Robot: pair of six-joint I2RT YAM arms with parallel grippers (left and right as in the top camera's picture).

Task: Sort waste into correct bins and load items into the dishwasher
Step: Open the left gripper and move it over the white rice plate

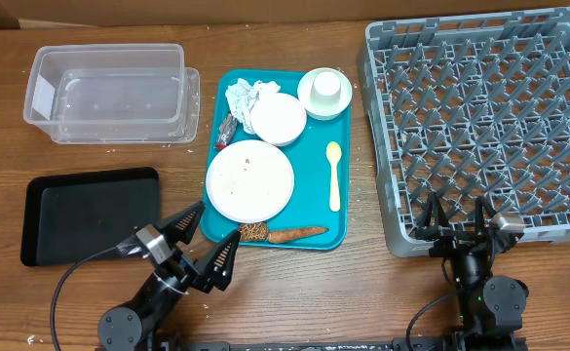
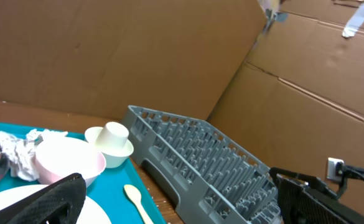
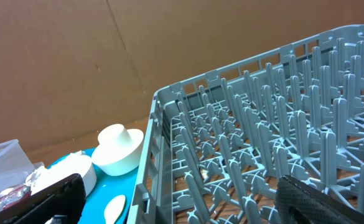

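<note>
Napkin (image 1: 248, 96) and carrot stick (image 1: 299, 233) sit on the teal tray (image 1: 312, 195), centre frame; nothing binned yet. Both pincers released: left pincer (image 1: 218, 224) just below the tray, right pincer (image 1: 457, 210) at the lower rim of the rack (image 1: 479, 117). You risk shoving the tray or snagging rack pegs on approach.

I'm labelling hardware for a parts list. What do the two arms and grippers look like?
Both arms are black with round joints. The left gripper and right gripper each have two black, tapered fingers with ribbed edges. A silver-grey block sits by each wrist; a thin black cable trails from each arm.
</note>
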